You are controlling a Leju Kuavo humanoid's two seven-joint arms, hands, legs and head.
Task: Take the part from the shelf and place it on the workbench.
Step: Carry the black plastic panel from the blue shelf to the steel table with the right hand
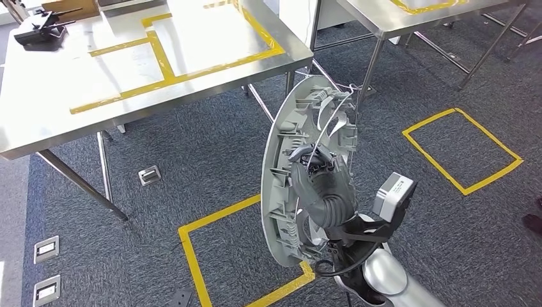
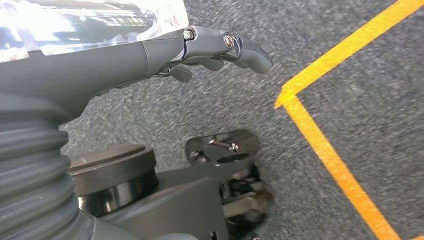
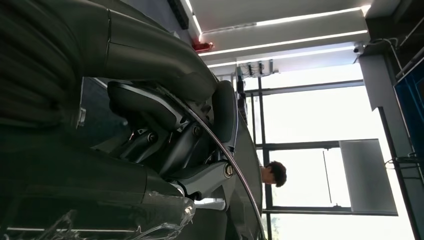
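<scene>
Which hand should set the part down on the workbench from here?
Right. The right hand already grips the grey oval part, held on edge near the workbench. The left hand hangs over the floor, holding nothing.

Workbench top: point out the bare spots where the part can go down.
The workbench is bare inside the yellow tape lines and along its near edge. The far left corner is crowded by a black tool. The right robot hand holds the part.
</scene>
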